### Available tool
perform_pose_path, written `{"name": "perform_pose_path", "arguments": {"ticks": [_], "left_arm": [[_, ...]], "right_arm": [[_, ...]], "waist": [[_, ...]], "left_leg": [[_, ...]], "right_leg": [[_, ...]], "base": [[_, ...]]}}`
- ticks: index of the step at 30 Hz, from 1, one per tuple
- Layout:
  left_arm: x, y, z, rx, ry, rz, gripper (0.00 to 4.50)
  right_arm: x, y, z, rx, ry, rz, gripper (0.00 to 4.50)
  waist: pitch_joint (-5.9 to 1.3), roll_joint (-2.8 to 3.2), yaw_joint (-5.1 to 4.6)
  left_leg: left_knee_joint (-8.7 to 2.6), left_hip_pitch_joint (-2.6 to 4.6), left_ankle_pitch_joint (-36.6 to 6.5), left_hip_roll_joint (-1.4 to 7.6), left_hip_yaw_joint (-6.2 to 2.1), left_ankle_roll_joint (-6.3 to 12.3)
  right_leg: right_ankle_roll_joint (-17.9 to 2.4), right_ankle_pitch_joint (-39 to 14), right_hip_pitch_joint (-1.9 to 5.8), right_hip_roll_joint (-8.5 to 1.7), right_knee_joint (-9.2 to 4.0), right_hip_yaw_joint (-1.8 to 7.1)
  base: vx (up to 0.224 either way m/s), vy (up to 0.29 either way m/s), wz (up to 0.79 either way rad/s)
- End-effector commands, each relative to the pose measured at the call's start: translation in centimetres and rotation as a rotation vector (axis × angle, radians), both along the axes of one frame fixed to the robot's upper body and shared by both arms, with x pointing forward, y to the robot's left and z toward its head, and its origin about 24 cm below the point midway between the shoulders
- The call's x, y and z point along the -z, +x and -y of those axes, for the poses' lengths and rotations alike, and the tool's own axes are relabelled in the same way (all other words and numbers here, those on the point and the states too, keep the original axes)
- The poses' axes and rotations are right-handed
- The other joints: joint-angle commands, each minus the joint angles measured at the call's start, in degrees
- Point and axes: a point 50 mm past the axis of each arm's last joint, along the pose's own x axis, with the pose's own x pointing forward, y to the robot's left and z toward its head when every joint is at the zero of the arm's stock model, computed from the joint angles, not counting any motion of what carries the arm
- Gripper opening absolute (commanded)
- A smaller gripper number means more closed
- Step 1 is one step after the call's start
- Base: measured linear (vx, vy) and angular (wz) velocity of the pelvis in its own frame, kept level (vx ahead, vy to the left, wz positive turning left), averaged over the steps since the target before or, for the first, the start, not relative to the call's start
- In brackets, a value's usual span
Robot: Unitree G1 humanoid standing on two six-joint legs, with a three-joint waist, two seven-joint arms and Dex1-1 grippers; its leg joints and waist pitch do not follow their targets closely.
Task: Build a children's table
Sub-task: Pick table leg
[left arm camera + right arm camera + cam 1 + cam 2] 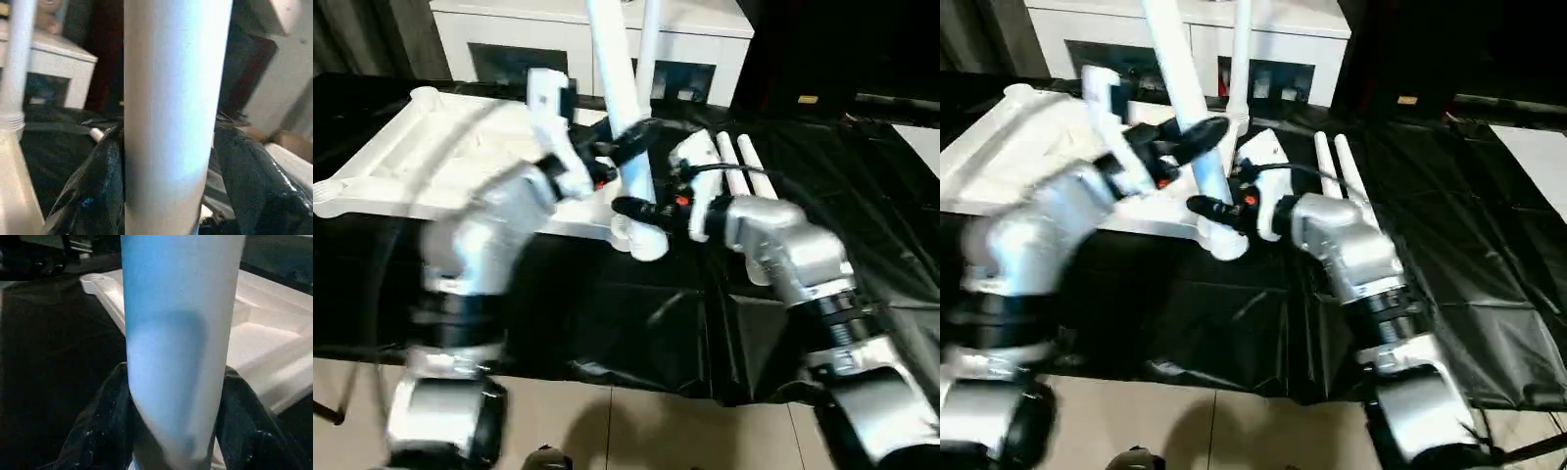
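Counting four white legs in all. Tilted leg (617,88) leaning with its foot at the near right corner socket of the tabletop (401,166), pinched low down by the right claw (636,209), black fingers (102,421) pressed to both sides of the tube. Ringed higher up by the left claw (625,142); gripping or slack, cannot tell. Upright leg (649,49) standing in the far right corner socket. Two loose legs (744,166) lying side by side on the black sheet (607,294), just right of the right claw. Tabletop lying ribbed side up on that sheet, one only, to the left. One white cabinet (509,39) with dark glass doors behind. Small yellow label (808,99) on the dark wall at the back, too small to read; no other writing legible.
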Motion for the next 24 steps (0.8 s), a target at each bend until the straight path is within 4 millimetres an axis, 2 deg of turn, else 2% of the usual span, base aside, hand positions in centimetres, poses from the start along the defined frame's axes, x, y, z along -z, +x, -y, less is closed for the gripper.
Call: {"name": "perform_pose_path", "arguments": {"ticks": [1, 2, 4, 9, 15, 16, 17, 19, 20, 21, 22, 24], "left_arm": [[0.1, 0.1, 0.2, -0.004, 0.005, -0.007, 2.56], [0.1, 0.2, 0.0, -0.012, 0.004, -0.012, 2.56], [0.3, 0.2, -0.2, -0.019, 0.002, -0.014, 2.18], [0.3, 0.1, 0.0, -0.014, -0.019, -0.016, 1.89], [0.2, -0.4, 0.2, 0.074, -0.036, -0.016, 1.82], [0.2, -0.5, 0.2, 0.096, -0.035, -0.017, 1.82], [0.2, -0.6, 0.1, 0.118, -0.032, -0.015, 1.82], [0.1, -1.3, -0.1, 0.237, 0.024, -0.007, 1.82], [0.1, -1.4, -0.2, 0.258, 0.036, -0.007, 1.82], [0.1, -1.5, -0.2, 0.266, 0.042, -0.007, 1.82], [0.0, -1.6, -0.3, 0.301, 0.056, -0.002, 1.82], [-0.3, -1.9, -0.4, 0.356, 0.081, 0.011, 1.82]], "right_arm": [[-1.2, 0.5, 0.1, 0.030, 0.005, 0.049, 1.85], [-1.2, 0.5, 0.1, 0.032, 0.002, 0.050, 1.85], [-1.1, 0.6, 0.0, 0.032, 0.002, 0.053, 1.85], [-1.1, 0.6, -0.2, 0.028, -0.011, 0.066, 1.85], [-1.4, 0.2, -0.6, -0.021, 0.012, 0.077, 1.85], [-1.5, 0.2, -0.6, -0.029, 0.033, 0.070, 2.41], [-1.7, 0.1, -0.5, -0.040, 0.050, 0.066, 2.55], [-2.2, 0.2, 0.2, -0.076, 0.077, 0.031, 2.55], [-2.2, 0.3, 0.4, -0.089, 0.079, 0.020, 2.81], [-2.3, 0.3, 0.5, -0.096, 0.078, 0.014, 2.81], [-2.2, 0.2, 0.7, -0.119, 0.071, -0.009, 2.98], [-2.2, 0.0, 1.2, -0.166, 0.061, -0.043, 3.01]], "waist": [[-4.96, 0.39, 0.06], [-4.94, 0.40, 0.05], [-4.93, 0.56, 0.01], [-4.92, 0.56, 0.04], [-4.95, 0.53, -0.02], [-4.91, 0.54, -0.08], [-4.90, 0.32, -0.11], [-4.94, 0.43, -0.06], [-4.93, 0.50, 0.00], [-4.83, 0.70, -0.15], [-4.78, 0.61, -0.20], [-4.71, 0.38, -0.17]], "left_leg": [[-3.64, 0.97, -8.3, 0.33, 0.12, -1.51], [-3.64, 0.99, -8.3, 0.31, 0.13, -1.47], [-3.65, 1.05, -8.6, 0.34, 0.12, -1.46], [-3.65, 1.09, -9.0, 0.41, 0.11, -1.41], [-3.63, 1.08, -8.9, 0.34, 0.12, -1.24], [-3.65, 1.06, -8.8, 0.33, 0.14, -1.09], [-3.68, 1.08, -8.9, 0.36, 0.17, -0.97], [-3.67, 1.23, -8.8, 0.38, 0.21, -0.66], [-3.65, 1.26, -9.1, 0.33, 0.15, -0.54], [-3.73, 1.18, -9.5, 0.44, 0.17, -0.53], [-3.74, 1.23, -9.6, 0.45, 0.19, -0.60], [-3.79, 1.25, -10.2, 0.42, 0.24, -0.82]], "right_leg": [[-12.5, 0.4, 3.49, -2.46, -3.62, 1.77], [-12.5, 0.5, 3.48, -2.41, -3.62, 1.75], [-12.8, 0.6, 3.38, -2.39, -3.62, 1.71], [-13.0, 0.6, 3.40, -2.49, -3.62, 1.76], [-13.2, 0.9, 3.43, -2.42, -3.52, 1.73], [-13.2, 0.9, 3.39, -2.39, -3.56, 1.73], [-13.2, 0.7, 3.39, -2.39, -3.61, 1.73], [-13.6, 0.4, 3.33, -2.44, -3.46, 1.74], [-13.8, 0.0, 3.27, -2.35, -3.42, 1.68], [-13.9, 0.0, 3.17, -2.28, -3.43, 1.68], [-14.0, 0.0, 3.14, -2.29, -3.52, 1.68], [-13.9, -0.9, 3.25, -2.33, -3.63, 1.72]], "base": [[0.000, 0.000, 0.00], [0.000, 0.000, 0.00], [0.000, 0.000, 0.00], [0.000, 0.000, 0.00], [0.000, 0.000, 0.00], [0.000, 0.000, 0.00], [0.000, 0.000, 0.00], [0.000, 0.000, 0.00], [0.000, 0.000, 0.00], [0.000, 0.000, 0.00], [0.000, 0.000, 0.00], [0.000, 0.000, 0.00]]}}
